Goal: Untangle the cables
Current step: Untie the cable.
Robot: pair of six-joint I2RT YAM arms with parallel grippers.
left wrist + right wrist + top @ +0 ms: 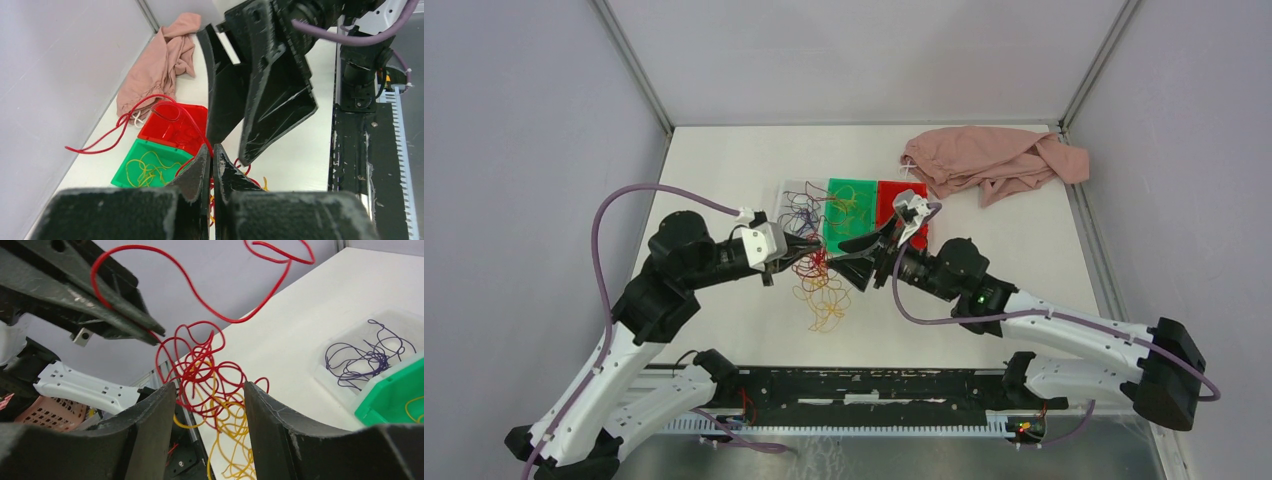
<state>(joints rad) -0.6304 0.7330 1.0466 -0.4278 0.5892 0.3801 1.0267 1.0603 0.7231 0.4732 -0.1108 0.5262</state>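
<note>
Our left gripper [211, 162] is pressed together, pinching a red strand [210, 310] that runs up from the red-and-yellow tangle [200, 370], which lies at six o'clock of the green bin [864, 235]. Our right gripper [209, 387] stands open just short of that tangle. If we close around it, we likely catch several loops and cinch them tighter, or the thin strand slips free.

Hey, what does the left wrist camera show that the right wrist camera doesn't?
Only the left wrist view shows the pink cloth and the red bin. Only the right wrist view shows the clear bin with purple cables. Both show the green bin, the left gripper shut on a red cable, the open right gripper, and at least part of the red-and-yellow tangle.
</note>
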